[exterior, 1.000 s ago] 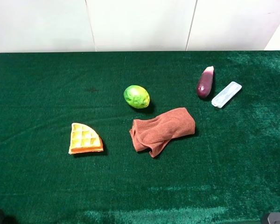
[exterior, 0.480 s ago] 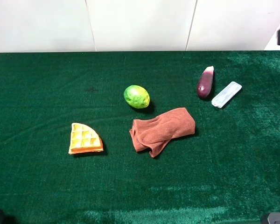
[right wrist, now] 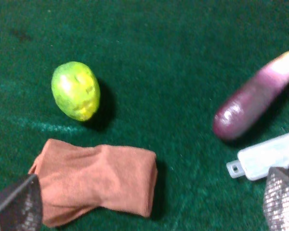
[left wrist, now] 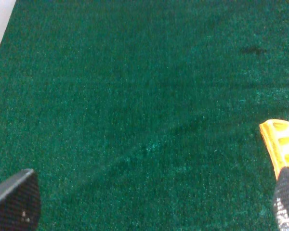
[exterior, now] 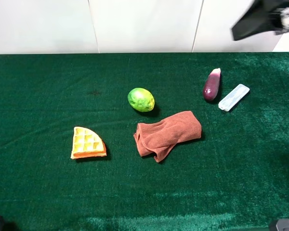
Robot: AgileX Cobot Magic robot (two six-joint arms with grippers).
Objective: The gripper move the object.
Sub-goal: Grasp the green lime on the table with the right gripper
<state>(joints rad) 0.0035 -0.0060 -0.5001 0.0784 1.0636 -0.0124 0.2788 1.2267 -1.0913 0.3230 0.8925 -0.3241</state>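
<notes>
My right pincer (right wrist: 148, 204), jaws wide apart, hangs at 1 o'clock in the overhead view. The yellow-green ball (exterior: 141, 99) sits mid-table on green felt (exterior: 48, 77), toward 8 o'clock from it, just off the rumpled brown cloth's (exterior: 167, 134) 11 o'clock. Its skin is mottled and its shape slightly oval, long axis 10-to-4. My left pincer (left wrist: 149, 204), also apart, faces only the waffle wedge (left wrist: 282, 144).

Bright, even overhead light fills the high view, and the velvet of the table (exterior: 38, 192) shows pale sheen toward 3 and 6 o'clock. The yellow-green fruit (exterior: 141, 99) casts a short, soft shadow toward 4 o'clock. The right arm (exterior: 260, 19), at 1 o'clock, is blurred. Both wrist views are soft and grainy, with the fingers (left wrist: 14, 202) out of focus.
</notes>
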